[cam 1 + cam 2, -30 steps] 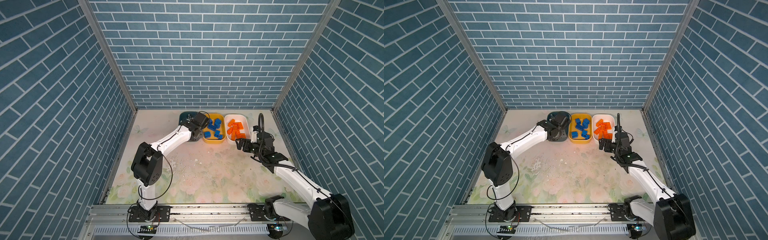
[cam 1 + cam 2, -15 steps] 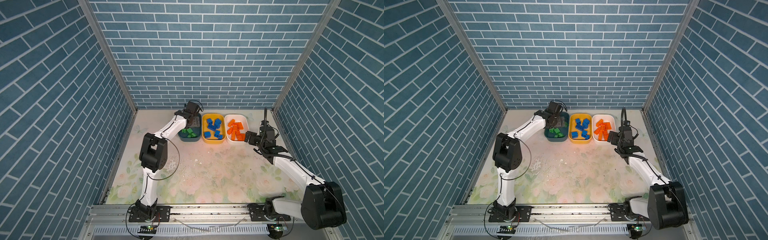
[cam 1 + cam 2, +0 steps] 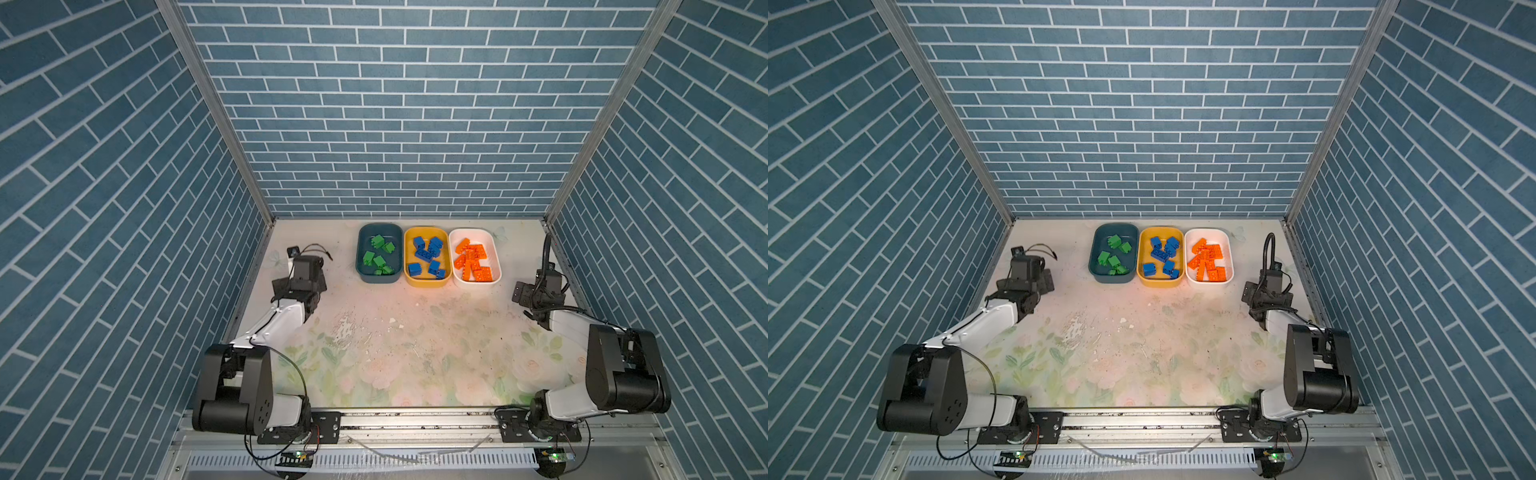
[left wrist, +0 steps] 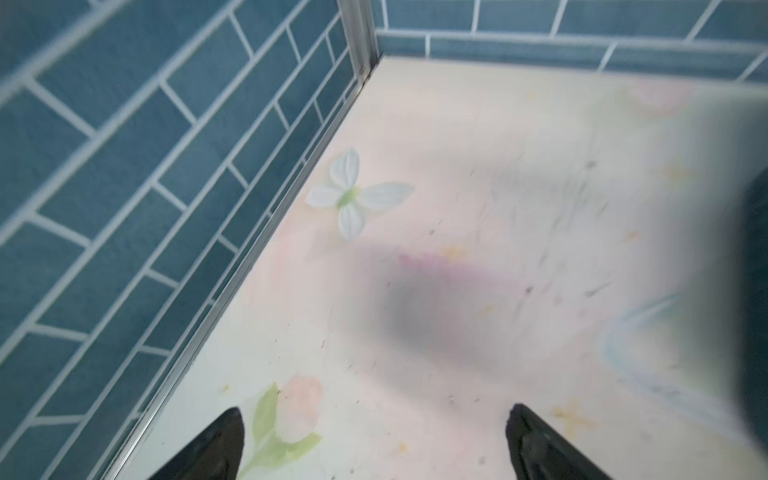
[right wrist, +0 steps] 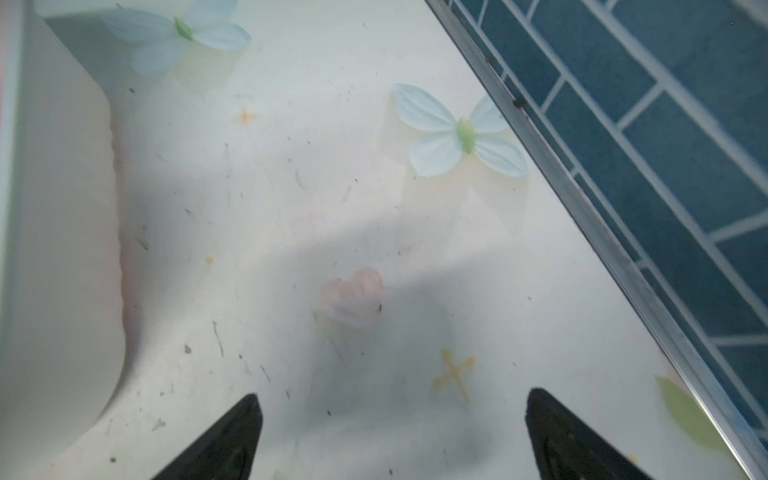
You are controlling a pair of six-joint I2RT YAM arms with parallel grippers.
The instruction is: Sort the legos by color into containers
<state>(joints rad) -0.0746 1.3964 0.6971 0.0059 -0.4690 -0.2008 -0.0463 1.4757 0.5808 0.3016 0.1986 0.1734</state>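
Three containers stand in a row at the back in both top views. The dark teal tub (image 3: 369, 237) holds green legos (image 3: 378, 262). Blue legos (image 3: 428, 251) lie in the yellow tub (image 3: 428, 283), orange legos (image 3: 473, 264) in the white tub (image 3: 487, 242). My left gripper (image 3: 303, 268) (image 4: 376, 415) hangs near the left wall, well left of the teal tub, open and empty over bare floor. My right gripper (image 3: 540, 286) (image 5: 392, 401) is near the right wall, just right of the white tub (image 5: 54, 249), open and empty.
Blue brick walls close in the floral table (image 3: 395, 353) on three sides, with metal rails (image 4: 266, 232) (image 5: 582, 199) along the floor edges close to both grippers. A dark blurred shape (image 4: 758, 291) sits at one edge of the left wrist view.
The left arm has pulled back from over the teal tub to the left wall, its gripper now open. The right arm has drawn back toward the right wall. Green legos now show in the teal tub.
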